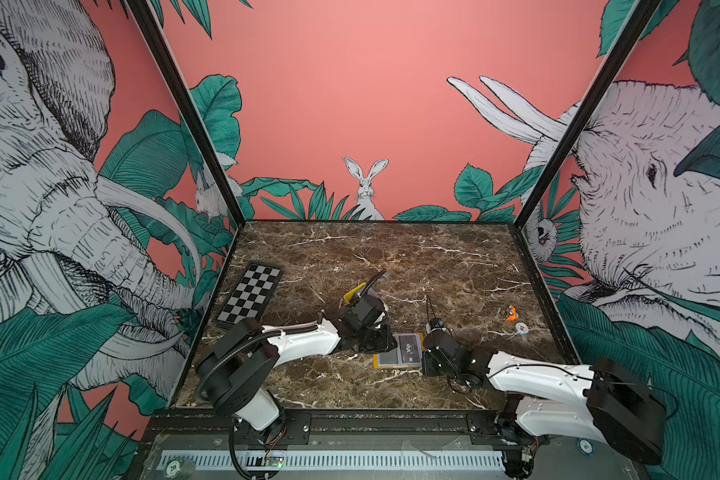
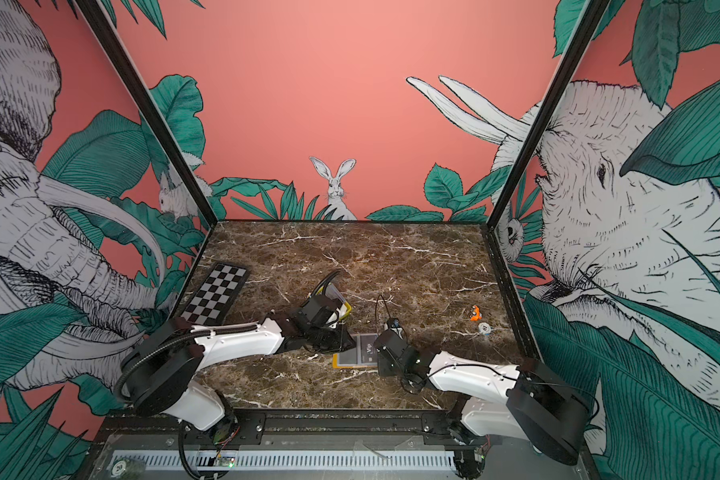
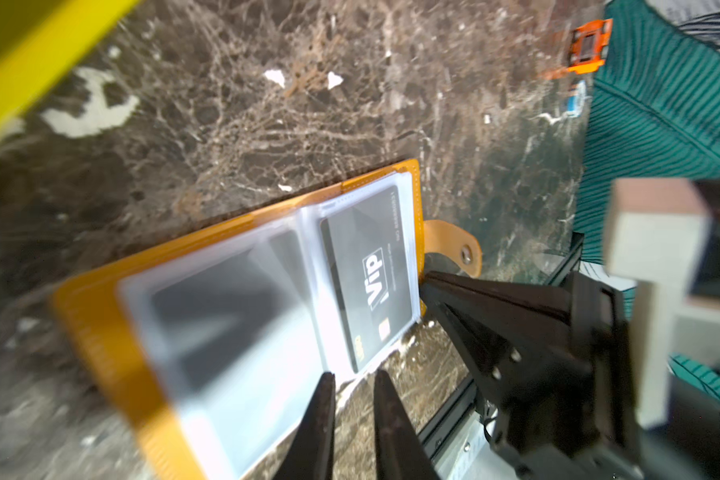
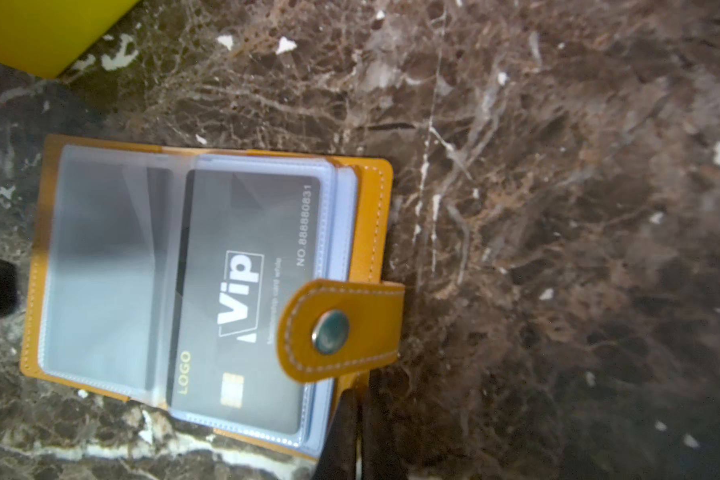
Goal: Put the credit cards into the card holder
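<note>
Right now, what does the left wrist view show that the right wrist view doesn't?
Only left wrist: the orange toy car and the right gripper from the side, fingers closed at the card holder's edge by its snap tab. Only right wrist: the VIP card's number, readable. Both: the open holder, that card in a clear sleeve, the tab, the yellow tray's corner.

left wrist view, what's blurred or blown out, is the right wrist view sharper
Left wrist view: most of the card holder smears with blur and white glare, only the VIP card reads. Right wrist view: sharper, card number legible, the facing sleeve hazy.
</note>
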You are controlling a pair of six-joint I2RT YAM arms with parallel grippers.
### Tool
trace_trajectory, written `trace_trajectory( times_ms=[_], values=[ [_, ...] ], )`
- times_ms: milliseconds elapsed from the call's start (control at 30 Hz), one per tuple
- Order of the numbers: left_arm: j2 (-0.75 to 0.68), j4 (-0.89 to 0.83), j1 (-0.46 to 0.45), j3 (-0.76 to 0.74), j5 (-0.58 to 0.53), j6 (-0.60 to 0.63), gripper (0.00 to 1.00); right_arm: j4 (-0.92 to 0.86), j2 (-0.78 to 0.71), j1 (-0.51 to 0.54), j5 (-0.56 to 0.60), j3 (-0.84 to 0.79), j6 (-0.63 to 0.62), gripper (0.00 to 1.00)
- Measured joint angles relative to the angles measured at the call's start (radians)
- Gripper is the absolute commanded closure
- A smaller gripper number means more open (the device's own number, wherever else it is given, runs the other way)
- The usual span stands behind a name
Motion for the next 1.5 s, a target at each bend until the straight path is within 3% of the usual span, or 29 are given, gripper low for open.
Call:
trace_trajectory(
  times_ms=[500, 1033, 1300, 1500],
  values=[
    [-0.219, 0.024, 0.054, -0.183, -0.027, 0.037, 0.71, -0.173, -0.161, 0.001, 0.097, 0.038, -0.019, 0.82],
    [-0.242, 0.217, 0.060, -0.356, -0.039, 0.032, 0.68, -0.243, 0.066, 0.001, 0.094, 0.210, -0.020, 0.73],
    [-0.212, 0.312, 0.083, -0.382, -0.032, 0.011, 0.67, -0.253, 0.085, 0.001, 0.097, 0.263, -0.044, 0.68],
    [-0.164, 0.364, 0.095, -0.396, -0.013, -0.010, 0.67, -0.273, 0.135, 0.001, 0.103, 0.315, -0.056, 0.72]
  ],
)
